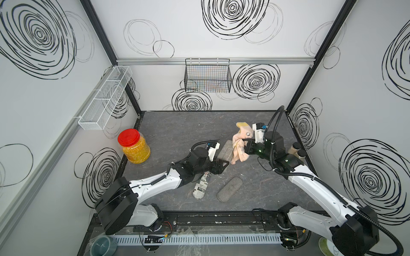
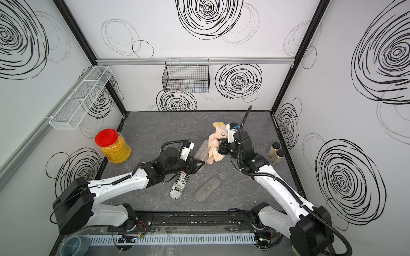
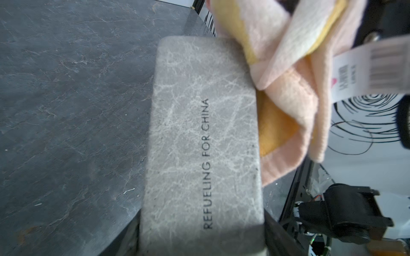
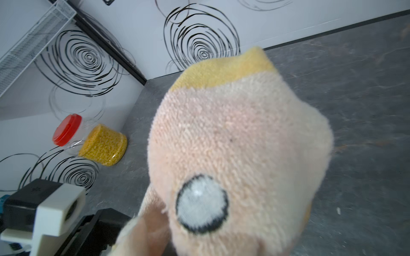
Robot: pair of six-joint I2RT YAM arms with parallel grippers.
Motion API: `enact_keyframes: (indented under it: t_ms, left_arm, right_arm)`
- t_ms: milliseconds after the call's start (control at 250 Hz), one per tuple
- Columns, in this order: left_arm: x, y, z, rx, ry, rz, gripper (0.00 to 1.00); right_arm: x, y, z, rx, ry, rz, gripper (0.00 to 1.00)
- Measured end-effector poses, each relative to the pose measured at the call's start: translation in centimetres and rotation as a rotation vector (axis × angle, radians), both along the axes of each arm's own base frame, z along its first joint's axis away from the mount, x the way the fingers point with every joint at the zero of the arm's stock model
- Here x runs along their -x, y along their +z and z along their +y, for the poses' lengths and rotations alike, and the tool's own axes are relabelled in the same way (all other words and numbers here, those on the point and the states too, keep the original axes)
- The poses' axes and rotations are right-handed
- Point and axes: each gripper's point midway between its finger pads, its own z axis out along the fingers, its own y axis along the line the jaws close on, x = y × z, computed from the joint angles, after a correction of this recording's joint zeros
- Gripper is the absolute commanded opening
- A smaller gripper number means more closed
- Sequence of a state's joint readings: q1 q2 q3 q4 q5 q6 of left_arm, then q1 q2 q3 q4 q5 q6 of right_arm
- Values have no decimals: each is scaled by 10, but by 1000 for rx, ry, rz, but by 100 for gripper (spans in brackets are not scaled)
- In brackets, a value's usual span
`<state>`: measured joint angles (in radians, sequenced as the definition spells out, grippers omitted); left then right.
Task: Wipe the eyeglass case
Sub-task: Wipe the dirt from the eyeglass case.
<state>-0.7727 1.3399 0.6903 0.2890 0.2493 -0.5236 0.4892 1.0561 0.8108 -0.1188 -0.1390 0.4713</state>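
— How far are you with the wiping?

— I judge it is in the middle. My left hand (image 1: 220, 165) is clamped on one end of the grey rectangular eyeglass case with printed letters (image 3: 199, 144). It holds the case off the tabletop (image 1: 177, 133), toward the middle from the clear plastic jar with the red lid and yellow grains (image 1: 133, 146). My right hand (image 1: 245, 145) is closed tight on the pink and yellow terry cloth (image 4: 233, 155). In the left wrist view the cloth lies against one long edge and one far corner of the case. The lettered face is mostly uncovered, so I think it is left to do. Which parts are already wiped, I cannot tell.

— And the count?

— One cloth and one jar. Three cases: the held one, a grey oval felt case (image 1: 229, 189) and a long case with newspaper print (image 1: 202, 185). These two lie on the tabletop, nearer to the arm bases than the jar is. Two small bottles with black caps (image 1: 292, 149) stand beyond the cases from the jar. On the walls there is one white mesh shelf (image 1: 104, 97) and one black wire basket (image 1: 207, 75).
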Motion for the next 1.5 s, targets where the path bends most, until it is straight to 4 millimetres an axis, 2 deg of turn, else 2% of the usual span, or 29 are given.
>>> enact_keyframes:
  t_ms: [96, 192, 324, 447, 571, 671, 771, 891, 1003, 1087, 1219, 1358, 1442, 1502]
  left_arm:
    - [-7, -2, 10, 65, 29, 57, 59]
    - [-16, -3, 21, 135, 52, 110, 59]
    - [-23, -3, 27, 193, 50, 158, 59]
    - [-20, -4, 24, 214, 12, 183, 59]
    - [-15, -4, 21, 219, -22, 196, 59]
    - [-13, -6, 21, 213, -30, 201, 59]
    - [-14, -8, 24, 204, -26, 206, 58]
    - [-11, -5, 24, 211, -43, 201, 58]
    - [-8, 2, 22, 222, -68, 184, 58]
    - [-8, 2, 23, 217, -68, 174, 58]
    - [-12, 1, 26, 205, -51, 159, 58]
    - [-11, -2, 24, 200, -65, 160, 57]
    - [-9, -4, 21, 202, -82, 164, 57]
    - [-7, -5, 19, 202, -90, 168, 57]
  right_arm:
    - [10, -6, -6, 29, 13, -3, 9]
    - [22, -7, -1, 54, 75, -20, 9]
    - [39, -11, 29, 113, 214, -42, 8]
    - [52, -20, 59, 159, 331, -39, 8]
    - [61, -29, 75, 178, 410, -36, 7]
    - [54, -36, 76, 200, 387, -34, 6]
    - [36, -41, 65, 230, 311, -27, 6]
    - [8, -38, 42, 241, 199, -31, 7]
    - [-2, -32, 36, 229, 183, -36, 7]
    - [6, -28, 47, 230, 223, -52, 7]
    - [30, -28, 67, 236, 316, -54, 7]
    - [55, -10, 82, 178, 413, -100, 8]
    - [64, 0, 88, 139, 457, -126, 7]
    - [62, 1, 90, 130, 461, -135, 6]
